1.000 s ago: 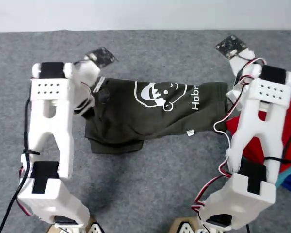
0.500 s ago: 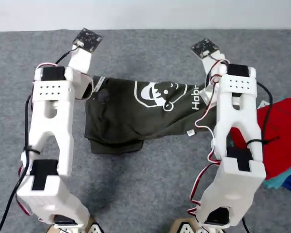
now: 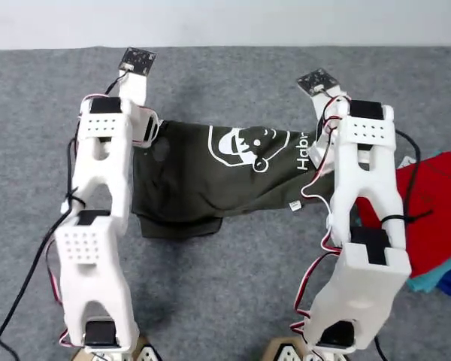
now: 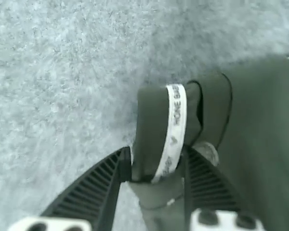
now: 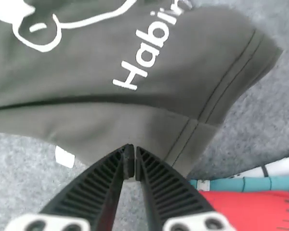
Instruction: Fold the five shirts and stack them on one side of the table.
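Note:
A dark green shirt [image 3: 203, 184] with a white print lies partly folded in the middle of the grey table. My left gripper [image 4: 156, 161] is at its far left corner, part open around the bunched collar [image 4: 176, 125] with the white neck tape. My right gripper [image 5: 131, 161] is shut, its tips resting at the hem edge [image 5: 149, 127] on the shirt's right end; no cloth shows between them. In the high view the right arm covers that end of the shirt. A red shirt [image 3: 436, 203] lies folded on a blue one [image 3: 447, 278] at the right edge.
The table is covered in grey carpet [image 3: 233, 286]. A small white tag [image 3: 293, 204] sticks out of the green shirt's near edge. Both arm bases stand at the near edge, and a pale wall [image 3: 225, 22] runs along the far side.
The right arm swung left to the green shirt's right end. The left arm shifted right and extended toward the collar. The green shirt has hardly moved.

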{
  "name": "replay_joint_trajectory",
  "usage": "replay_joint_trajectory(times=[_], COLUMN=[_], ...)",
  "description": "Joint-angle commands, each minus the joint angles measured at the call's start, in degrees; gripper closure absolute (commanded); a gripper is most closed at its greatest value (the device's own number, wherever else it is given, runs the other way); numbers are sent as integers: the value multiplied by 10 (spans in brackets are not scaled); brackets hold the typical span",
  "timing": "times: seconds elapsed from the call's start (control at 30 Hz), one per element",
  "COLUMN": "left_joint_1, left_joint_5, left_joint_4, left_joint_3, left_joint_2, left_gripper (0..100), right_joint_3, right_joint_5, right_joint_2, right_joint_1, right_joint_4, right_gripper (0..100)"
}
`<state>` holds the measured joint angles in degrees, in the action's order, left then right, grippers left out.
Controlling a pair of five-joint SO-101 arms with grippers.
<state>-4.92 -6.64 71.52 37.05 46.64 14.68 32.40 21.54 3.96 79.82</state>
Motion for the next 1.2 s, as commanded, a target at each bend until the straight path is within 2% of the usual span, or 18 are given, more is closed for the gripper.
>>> replay_joint_trajectory(times=[0.0,0.17,0.3,0.47,0.83,1.17], left_joint_1=[13,26,38,45,-43,-73], left_joint_5=[3,1,-42,-108,-110,-112], left_joint_4=[40,122,195,250,284,289], left_joint_3=[120,281,383,462,516,518], left_joint_2=[62,162,224,273,282,280], left_gripper=[822,822,841,1000,996,992], right_joint_3=[26,26,26,26,25,25], right_joint_5=[-6,-6,-6,-6,-5,-6], right_joint_2=[-7,-7,-7,-8,-44,-44], right_joint_1=[10,10,10,10,30,34], right_joint_4=[14,18,18,19,19,19], right_gripper=[988,988,988,988,988,988])
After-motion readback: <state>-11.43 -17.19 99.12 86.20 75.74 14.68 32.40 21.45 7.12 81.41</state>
